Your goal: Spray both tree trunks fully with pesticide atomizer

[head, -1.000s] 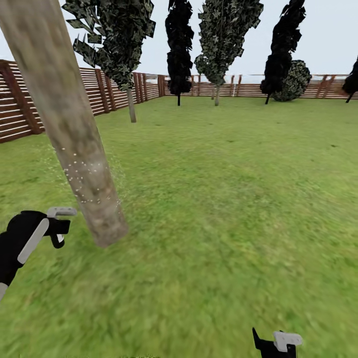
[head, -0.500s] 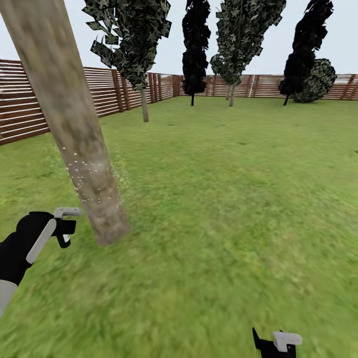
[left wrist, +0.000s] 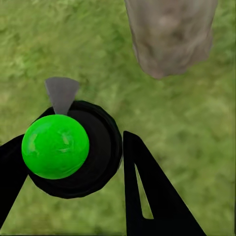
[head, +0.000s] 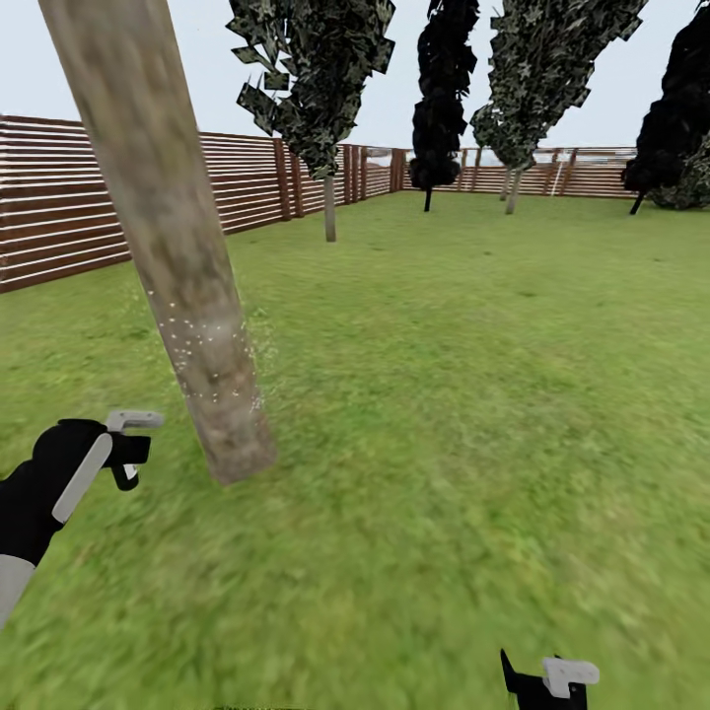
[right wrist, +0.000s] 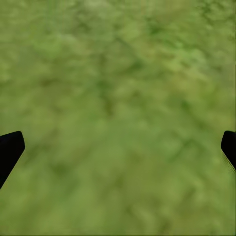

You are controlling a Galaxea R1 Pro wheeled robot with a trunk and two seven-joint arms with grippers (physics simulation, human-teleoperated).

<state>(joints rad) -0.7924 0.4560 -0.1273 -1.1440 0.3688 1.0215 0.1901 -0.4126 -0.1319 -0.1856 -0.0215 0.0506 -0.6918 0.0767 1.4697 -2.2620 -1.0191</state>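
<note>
A wide green lawn [head: 463, 394] runs to a reddish-brown slatted fence [head: 59, 222] along the left and far sides, under a pale sky. Several trees stand on the far part of the grass, one with ragged dark green leaves [head: 311, 69] on a thin stem at the far left.

The tree trunk [head: 173, 247] rises from the near left of the lawn. It is a thick mottled grey-brown column whose long axis runs up from the ground and leans toward the left at its top. Fine white specks dot its lower part and the air just beside it.

The left gripper [left wrist: 73, 157] hangs low at the near left, just left of the trunk's foot and apart from it. Its black fingers [left wrist: 147, 196] are clamped on the sprayer [left wrist: 66, 147], which has a bright green round body in a black collar. Its grey nozzle [left wrist: 61, 93] points at the trunk's lower part.

The right gripper [right wrist: 118, 147] hangs at the near right, over bare grass, its fingers [right wrist: 10, 147] wide apart and holding nothing.
</note>
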